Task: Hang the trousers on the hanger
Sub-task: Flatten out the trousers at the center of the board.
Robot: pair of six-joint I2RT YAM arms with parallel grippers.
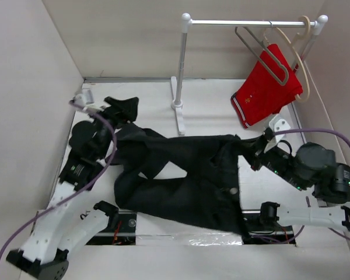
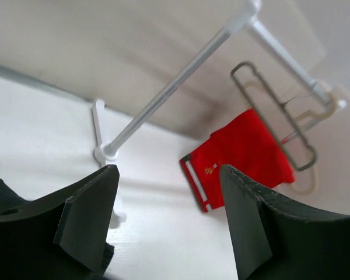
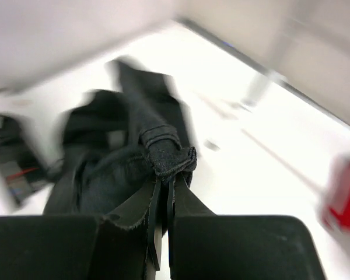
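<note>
The black trousers (image 1: 186, 175) hang from my right gripper above the white table, waistband to the right, legs running left. My right gripper (image 1: 252, 153) is shut on the waistband edge (image 3: 170, 156) at the trousers' right side. My left gripper (image 1: 123, 108) is open and empty at the far left, above the leg ends; its fingers (image 2: 87, 221) point towards the rack. The grey metal hanger (image 1: 262, 49) hangs on the rail (image 1: 251, 23) at the back right; it also shows in the left wrist view (image 2: 274, 111).
Red shorts (image 1: 265, 87) on a cream hanger (image 1: 300, 64) hang on the same rail, just right of the grey hanger. The rack's white post (image 1: 179, 70) and foot stand behind the trousers. Cardboard walls enclose the table (image 1: 210, 105) on the left, back and right.
</note>
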